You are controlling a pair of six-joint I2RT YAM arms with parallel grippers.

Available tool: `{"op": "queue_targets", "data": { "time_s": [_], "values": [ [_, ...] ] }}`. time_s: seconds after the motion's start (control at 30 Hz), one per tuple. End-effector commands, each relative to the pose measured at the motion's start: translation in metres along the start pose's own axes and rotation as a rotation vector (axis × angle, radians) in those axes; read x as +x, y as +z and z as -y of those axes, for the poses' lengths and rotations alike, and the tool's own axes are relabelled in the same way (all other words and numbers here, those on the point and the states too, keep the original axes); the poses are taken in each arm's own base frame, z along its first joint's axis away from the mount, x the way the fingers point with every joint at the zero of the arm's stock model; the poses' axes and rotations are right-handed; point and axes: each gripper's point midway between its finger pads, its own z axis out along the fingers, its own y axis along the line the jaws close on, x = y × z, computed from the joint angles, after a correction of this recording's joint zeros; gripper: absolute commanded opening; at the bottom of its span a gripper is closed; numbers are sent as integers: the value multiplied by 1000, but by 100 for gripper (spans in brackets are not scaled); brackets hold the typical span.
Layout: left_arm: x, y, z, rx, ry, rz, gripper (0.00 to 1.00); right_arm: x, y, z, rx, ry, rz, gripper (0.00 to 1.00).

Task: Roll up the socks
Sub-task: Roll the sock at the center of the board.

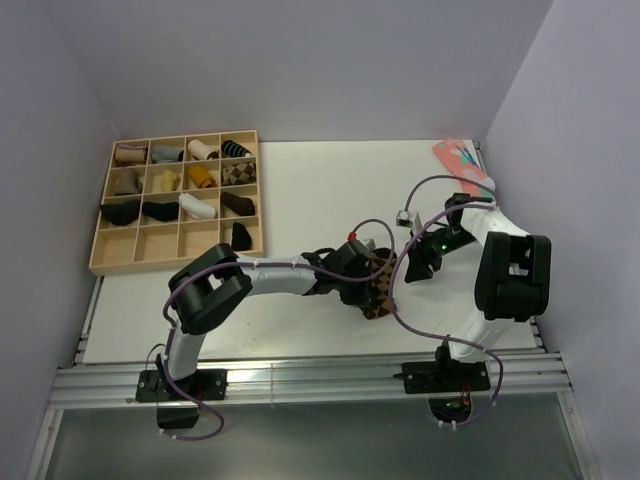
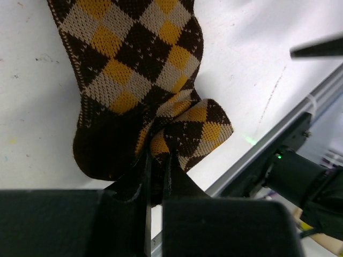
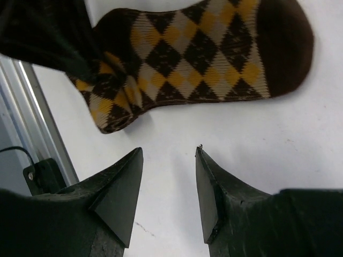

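Catching only a sliver of the socks (image 1: 379,292) from overhead, mostly hiding under the left gripper (image 1: 366,284), lying flat on the table (image 1: 300,190) near its front edge between both arms. Losing the far end off the top of the left wrist view. Reading the long axis as running roughly near-to-far, probably tilting a bit. Pinching the folded-over near end with the left gripper, clamping tight. Hovering the right gripper (image 3: 169,160) just beside the socks, holding its jaws partly open, touching nothing.

Brown-and-orange argyle socks (image 2: 134,69) lie flat, one end bunched.
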Motion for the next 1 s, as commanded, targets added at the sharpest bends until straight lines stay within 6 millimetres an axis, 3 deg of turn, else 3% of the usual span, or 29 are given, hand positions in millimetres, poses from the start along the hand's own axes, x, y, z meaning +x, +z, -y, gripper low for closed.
{"op": "queue_targets", "data": {
  "time_s": [0.0,0.17,0.47,0.97],
  "values": [
    [50,8,-53,-121,-67,-190,0,-3,-4,-27,-64,-135,25,52],
    [46,6,-58,-122,-98,-208,0,13,6,-50,-95,-230,-52,56],
    [41,6,-60,-95,-123,-269,0,10,25,-70,-74,-422,-114,63],
    [34,11,-60,-61,-143,-299,0,11,48,-75,-73,-516,-183,66]
  ]
}}
